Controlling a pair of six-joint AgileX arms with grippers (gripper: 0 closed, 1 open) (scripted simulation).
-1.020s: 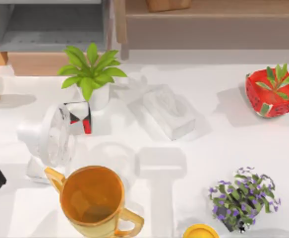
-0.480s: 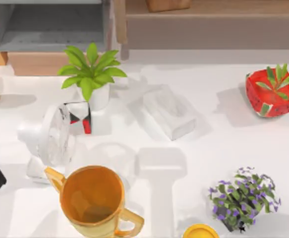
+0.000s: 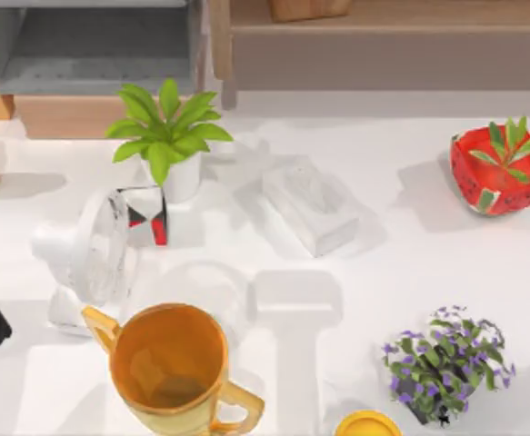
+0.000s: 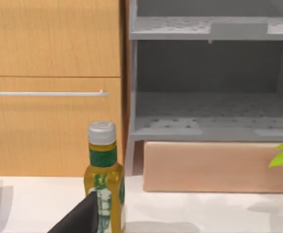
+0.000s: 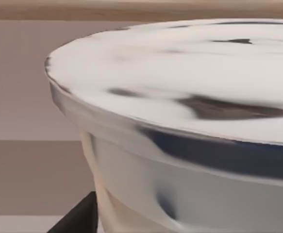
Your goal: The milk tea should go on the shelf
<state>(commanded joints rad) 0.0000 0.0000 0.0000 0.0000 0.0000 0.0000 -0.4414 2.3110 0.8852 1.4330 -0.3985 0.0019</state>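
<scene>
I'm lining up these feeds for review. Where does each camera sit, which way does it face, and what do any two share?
Top view: above the table, looking down on an orange pitcher, white fan and tissue box; a dark arm part at its left edge.
Left wrist view: low, facing the shelf and a green-labelled bottle; a dark pincer tip shows.
Right wrist view: pressed close to a white lidded cup; a dark pincer tip shows.
Shared: top and left wrist views both show the shelf and bottle.

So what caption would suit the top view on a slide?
Cluttered white table: orange pitcher, fan, tissue box, potted plants, wooden shelf behind.
</scene>
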